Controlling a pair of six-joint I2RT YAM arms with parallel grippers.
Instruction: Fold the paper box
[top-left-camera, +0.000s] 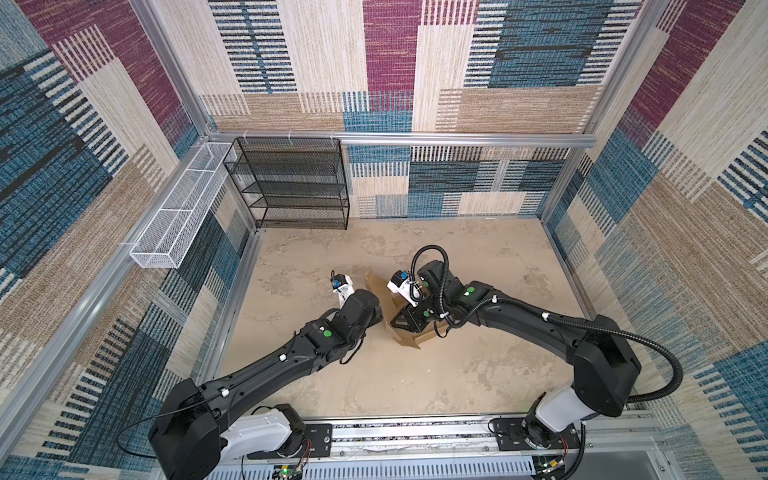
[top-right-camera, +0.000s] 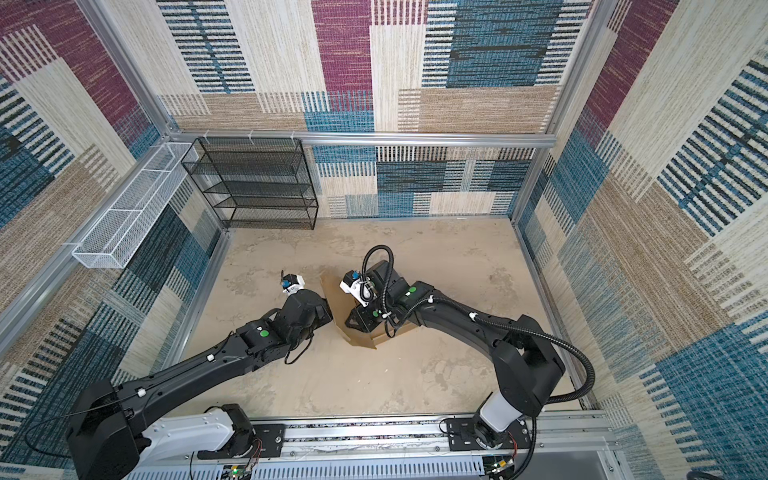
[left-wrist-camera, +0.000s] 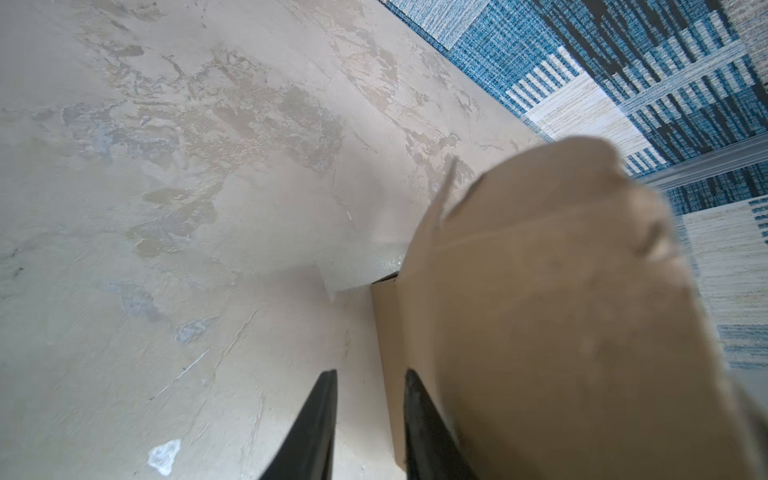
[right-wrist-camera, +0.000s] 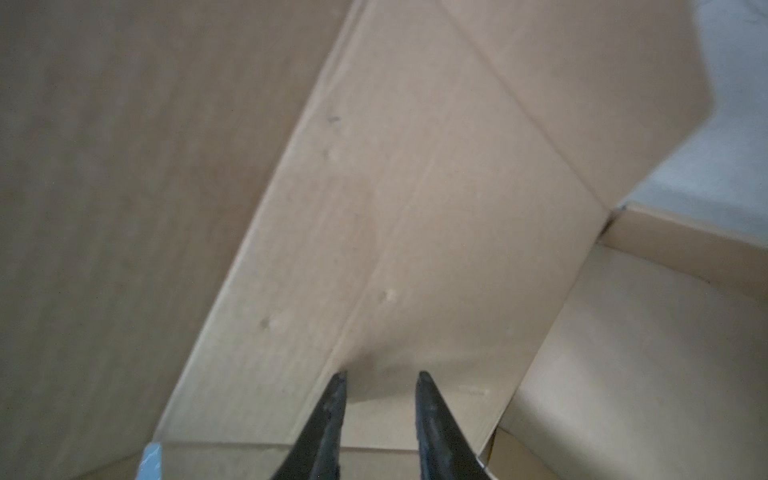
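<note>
The paper box (top-left-camera: 409, 337) is seen near the middle of the bench (top-left-camera: 374, 386), half-formed, with a tall flap raised on its nine o'clock side. In both top views much of it is covered by the right arm (top-left-camera: 519, 316), stretched in from four o'clock. The left arm (top-left-camera: 270, 365) is laid in from seven o'clock, up to that flap, and its tool is hidden under the wrist. What is missed from above is supplied by the wrist cameras. In the left wrist view the left tool (left-wrist-camera: 369, 376) is shown spread, bare bench visible in the gap, one finger (left-wrist-camera: 424, 424) set just beside the box's outer wall. Whether cardboard is touched cannot be told. In the right wrist view the right tool (right-wrist-camera: 381, 374) is shown spread too, nothing pinched, both tips set against a creased inner panel. A black mesh rack (top-left-camera: 291, 183) is caught only from above, at eleven o'clock
</note>
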